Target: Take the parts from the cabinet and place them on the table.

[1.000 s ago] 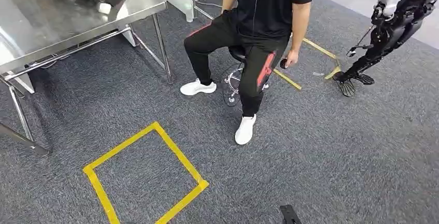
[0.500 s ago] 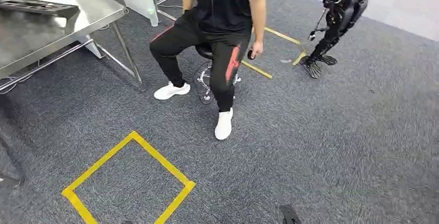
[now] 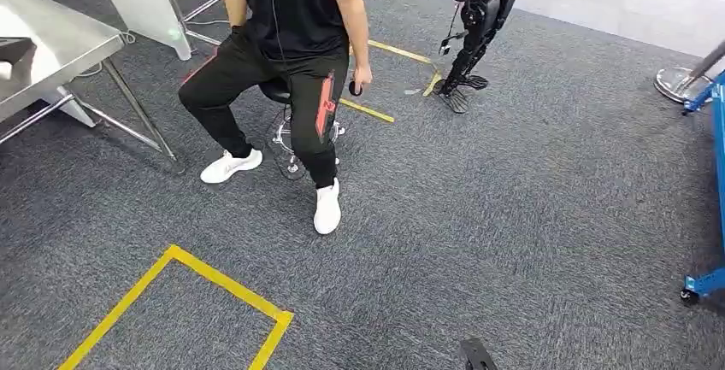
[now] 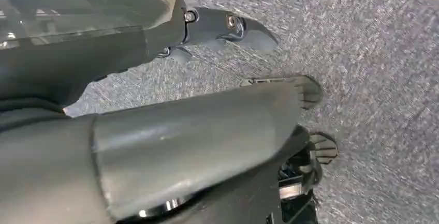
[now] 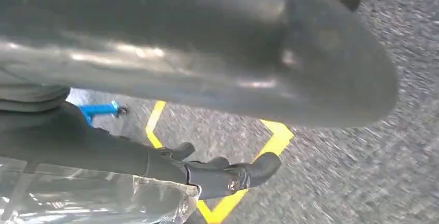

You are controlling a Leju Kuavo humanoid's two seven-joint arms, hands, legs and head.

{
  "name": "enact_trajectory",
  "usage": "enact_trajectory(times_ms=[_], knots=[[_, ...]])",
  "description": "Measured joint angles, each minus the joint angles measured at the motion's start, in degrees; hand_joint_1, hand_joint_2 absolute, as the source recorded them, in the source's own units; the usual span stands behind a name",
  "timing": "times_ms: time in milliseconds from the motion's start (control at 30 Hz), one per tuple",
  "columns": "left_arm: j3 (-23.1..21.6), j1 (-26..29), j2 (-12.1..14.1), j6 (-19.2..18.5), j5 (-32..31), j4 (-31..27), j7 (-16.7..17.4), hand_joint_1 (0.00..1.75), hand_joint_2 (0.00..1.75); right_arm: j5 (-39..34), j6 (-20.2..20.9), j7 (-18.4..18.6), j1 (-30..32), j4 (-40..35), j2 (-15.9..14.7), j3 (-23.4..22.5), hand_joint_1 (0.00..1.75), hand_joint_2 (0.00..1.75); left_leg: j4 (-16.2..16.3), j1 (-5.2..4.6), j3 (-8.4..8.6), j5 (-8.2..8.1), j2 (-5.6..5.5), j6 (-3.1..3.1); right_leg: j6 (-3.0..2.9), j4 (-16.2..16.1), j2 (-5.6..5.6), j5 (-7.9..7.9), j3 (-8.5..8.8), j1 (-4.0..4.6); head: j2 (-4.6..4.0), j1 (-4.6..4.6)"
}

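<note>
My left hand (image 4: 228,27) & right hand (image 5: 228,175) hang over grey carpet (image 3: 513,216), fingers apart, holding nothing; steel worktop (image 3: 51,45) far left, beside seated person (image 3: 282,45)

Seated person (image 3: 286,37), steel table (image 3: 51,45) — grey carpet (image 3: 513,216), yellow tape square (image 3: 184,310)

Grey carpet (image 3: 530,216), yellow tape square (image 3: 179,310), steel table (image 3: 51,45), possibly a blue cart frame (image 3: 714,165)

A person (image 3: 286,37) is sitting on a stool (image 3: 278,96) upper centre; yellow tape square (image 3: 184,302) is lying lower left on carpet (image 3: 513,216).
</note>
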Motion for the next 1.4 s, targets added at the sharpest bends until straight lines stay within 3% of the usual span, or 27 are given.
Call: enact_trajectory(times_ms=[33, 67, 133, 200, 233, 300, 367, 400, 533, 567, 600, 633, 700, 733, 800, 833, 867, 900, 933, 1033, 1067, 1133, 1200, 1267, 1300, 1367, 1400], knots=[[0.0, -0.1, -0.1, 0.0, 0.0, 0.0, 0.1, 0.00, 0.00, 0.0, 0.0, 0.0, 0.1, 0.0, -0.1, 0.0, 0.00, 0.00, -0.6, 0.35, 0.13, 0.41, 0.67, 0.60, 0.45, 0.0, 0.55, 0.03, -0.65, 0.31, 0.00, 0.00], [0.0, -0.2, -0.1, -0.1, -0.1, -0.1, 0.3, 0.00, 0.00, 0.0, 0.0, 0.0, 0.2, 0.0, -0.2, 0.0, 0.00, 0.00, -1.0, 0.43, 0.37, 0.73, 1.51, 1.03, 0.49, 1.3, -2.88, -0.58, -1.09, 0.20, 0.00, 0.00], [0.1, -0.1, 0.0, -0.1, -0.3, 0.0, 1.4, 0.00, 0.00, 0.0, 0.1, -0.1, -0.2, 0.0, 0.0, 0.0, 0.00, 0.00, -1.1, 0.31, 0.33, 0.71, 2.97, 1.62, 0.01, 7.9, -6.36, -4.11, -4.37, 0.39, 0.00, 0.44], [0.0, 0.0, 0.0, -0.3, -0.3, 0.0, 3.7, 0.00, 0.00, 0.3, 0.5, -0.2, -0.2, 0.0, -0.1, 0.0, 0.00, 0.00, -1.1, 0.24, 0.23, 0.65, 4.66, 1.68, 0.03, 16.6, -6.83, -7.35, -8.59, 0.14, 0.00, 0.42], [0.0, 0.0, 0.0, -0.5, -0.3, 0.0, 4.7, 0.00, 0.00, 0.5, 0.6, -0.2, -0.1, 0.0, -0.1, 0.0, 0.00, 0.00, -1.1, 0.27, 0.23, 0.61, 5.36, 1.63, 0.45, 18.4, -6.89, -7.55, -9.37, -0.04, 0.00, 0.42], [0.0, -0.1, -0.1, -0.8, -0.4, 0.0, 6.0, 0.00, 0.00, 0.7, 0.8, -0.1, 0.0, 0.0, -0.2, 0.0, 0.00, 0.00, -1.1, 0.44, 0.36, 0.46, 6.59, 1.37, 1.66, 14.1, -7.26, -5.58, -6.85, -0.41, 0.00, 0.42], [0.0, -0.2, -0.2, -1.2, -0.7, -0.1, 6.2, 0.00, 0.00, 0.6, 0.9, 0.2, -0.3, 0.0, -0.2, 0.0, 0.00, 0.00, -0.9, 0.70, 0.90, 0.03, 7.96, 0.65, 3.12, 1.6, -10.41, -1.57, 0.32, -0.78, 0.00, 0.44], [0.0, -0.2, 0.0, -1.2, -0.8, 0.0, 6.2, 0.00, 0.00, 0.5, 0.9, 0.5, -0.5, 0.0, 0.0, 0.0, 0.00, 0.00, -0.9, 0.26, 1.05, -0.24, 8.38, 0.15, 2.57, 0.7, -12.13, -1.57, 0.71, -0.53, 0.00, 0.46], [-0.3, -0.7, 0.1, -2.1, -0.9, -0.1, 6.1, 0.00, 0.00, 0.1, 0.7, 0.7, -0.3, 0.0, 0.1, 0.0, 0.00, 0.00, -1.5, 0.28, 1.91, -0.24, 10.30, -1.26, 0.54, 0.3, -9.57, -0.95, 0.58, -0.03, 0.00, 0.28], [-0.3, -0.9, 0.0, -2.2, -0.9, -0.1, 6.0, 0.00, 0.00, 0.1, 0.6, 0.7, -0.2, 0.0, 0.1, 0.0, 0.00, 0.00, -1.1, 0.76, 1.75, -0.95, 8.53, -1.75, -0.03, 0.1, -8.84, -0.72, 0.73, -1.03, 0.00, 0.20], [-0.3, -1.0, 0.1, -2.2, -0.8, -0.1, 5.8, 0.00, 0.00, 0.2, 0.5, 0.5, -0.2, 0.0, 0.2, 0.0, 0.00, 0.00, 0.7, 0.90, 1.02, -2.53, 5.55, -1.67, -0.41, 0.1, -8.33, -0.68, 0.70, -0.84, 0.00, 0.04], [-0.3, -0.9, 0.1, -2.2, -0.8, -0.1, 5.7, 0.00, 0.00, 0.2, 0.5, 0.3, -0.3, 0.0, 0.2, 0.0, 0.00, 0.00, 4.8, 0.85, -0.76, -5.03, 4.00, -1.53, -1.24, 0.1, -7.84, -0.67, 0.66, -0.68, 0.00, 0.00], [-0.3, -0.6, 0.1, -2.4, -0.4, -0.1, 5.5, 0.00, 0.00, 0.6, 0.5, -0.3, -0.3, 0.0, 0.4, 0.0, 0.00, 0.00, 14.7, 0.79, -5.63, -9.11, 3.01, -1.50, -1.62, 0.1, -6.33, -0.69, 0.66, -0.23, 0.00, -0.11], [-0.3, -0.5, 0.1, -2.4, -0.4, -0.1, 5.4, 0.00, 0.00, 0.8, 0.5, -0.3, -0.3, 0.0, 0.4, 0.0, 0.00, 0.00, 17.1, 0.79, -7.09, -9.41, 2.93, -1.44, -1.62, 0.1, -5.62, -0.70, 0.68, -0.08, 0.00, -0.09], [-0.3, -0.4, 0.0, -2.4, -0.2, -0.1, 5.2, 0.00, 0.00, 1.1, 0.5, -0.4, -0.2, 0.0, 0.4, 0.0, 0.00, 0.00, 15.4, 0.80, -6.85, -6.92, 2.91, -1.13, -1.62, 0.2, -4.23, -0.70, 0.82, 0.13, 0.00, -0.09], [-0.3, -0.4, 0.0, -2.4, -0.2, -0.1, 5.1, 0.00, 0.00, 1.1, 0.5, -0.4, -0.2, 0.0, 0.4, 0.0, 0.00, 0.00, 9.8, 0.80, -4.33, -3.25, 2.62, -0.77, -1.61, 0.2, -3.10, -0.70, 1.04, 0.20, 0.00, -0.09], [-0.3, -0.4, 0.0, -2.4, -0.1, -0.1, 5.1, 0.00, 0.00, 1.1, 0.5, -0.4, -0.2, 0.0, 0.4, 0.0, 0.00, 0.00, 4.6, 0.80, -1.95, -0.53, 1.39, -0.39, -1.58, 0.2, -2.23, -0.70, 1.22, 0.23, 0.00, -0.11], [-0.3, -0.4, 0.2, -2.4, 0.0, -0.1, 5.0, 0.00, 0.00, 1.1, 0.5, -0.4, -0.2, 0.0, 0.6, 0.0, 0.00, 0.00, 1.3, 0.86, -0.57, 0.49, -2.07, 0.10, -1.53, 0.2, -1.68, -0.69, 1.05, -0.02, 0.00, -0.04], [-0.3, -0.3, 0.2, -2.4, 0.1, 0.0, 5.0, 0.00, 0.00, 1.1, 0.5, -0.4, -0.4, 0.0, 0.5, 0.0, 0.00, 0.00, -0.2, 0.99, -0.12, 0.19, -3.22, 0.14, -1.14, 0.6, -1.06, -0.67, 0.67, 0.94, 0.00, 0.00], [-0.3, -0.4, 0.2, -2.4, 0.1, 0.0, 5.0, 0.00, 0.00, 1.1, 0.5, -0.5, -0.1, 0.0, 0.7, 0.0, 0.00, 0.00, -0.2, -0.01, -0.25, 0.31, -1.24, 0.54, 0.07, 0.0, 0.95, 0.03, -0.23, -0.33, 0.00, -0.13], [-0.2, -0.5, 0.1, -2.4, 0.1, -0.1, 4.9, 0.00, 0.00, 1.1, 0.5, -0.5, 0.0, 0.0, 0.5, 0.0, 0.00, 0.00, -1.5, 0.73, 0.29, 0.97, -0.15, 1.08, 0.47, 0.3, 0.87, -0.07, -0.60, 0.00, 0.00, 0.00], [-0.2, -0.5, 0.2, -2.2, 0.1, -0.1, 4.8, 0.00, 0.00, 1.1, 0.5, -0.5, -0.2, 0.0, 0.6, 0.0, 0.00, 0.00, -2.0, 0.38, 0.81, 1.16, 1.44, 1.63, 0.08, 4.5, -5.08, -2.43, -2.78, 0.27, 0.00, 0.44], [-0.2, -0.4, 0.2, -2.3, 0.1, -0.1, 4.8, 0.00, 0.00, 1.1, 0.5, -0.5, -0.5, 0.0, 0.5, 0.0, 0.00, 0.00, -2.0, 0.05, 0.81, 1.06, 3.52, 1.73, -0.14, 13.8, -6.65, -6.25, -7.43, 0.13, 0.00, 0.42], [-0.2, -0.4, 0.1, -2.3, 0.1, -0.1, 4.8, 0.00, 0.00, 1.2, 0.5, -0.5, -0.2, 0.0, 0.5, 0.0, 0.00, 0.00, -2.0, 0.06, 0.83, 0.96, 5.15, 1.69, 0.65, 17.6, -6.92, -6.86, -9.20, -0.16, 0.00, 0.44], [-0.2, -0.4, 0.1, -2.3, 0.2, -0.1, 4.8, 0.00, 0.00, 1.2, 0.5, -0.5, -0.1, 0.0, 0.5, 0.0, 0.00, 0.00, -2.0, 0.10, 0.89, 0.86, 5.82, 1.54, 1.34, 15.2, -7.10, -5.69, -7.86, -0.37, 0.00, 0.46], [-0.2, -0.5, 0.0, -2.2, 0.2, -0.1, 4.6, 0.00, 0.00, 1.2, 0.5, -0.5, -0.2, 0.0, 0.4, 0.0, 0.00, 0.00, -1.9, 0.24, 1.29, 0.55, 7.08, 1.06, 2.67, 4.6, -8.66, -1.93, -1.88, -0.73, 0.00, 0.44], [-0.2, -0.5, 0.0, -2.2, 0.2, -0.1, 4.6, 0.00, 0.00, 1.2, 0.5, -0.5, -0.3, 0.0, 0.5, 0.0, 0.00, 0.00, -1.8, -0.10, 1.61, 0.30, 7.54, 0.67, 2.80, -0.1, -11.77, -0.86, 0.85, -0.71, 0.00, 0.50]])
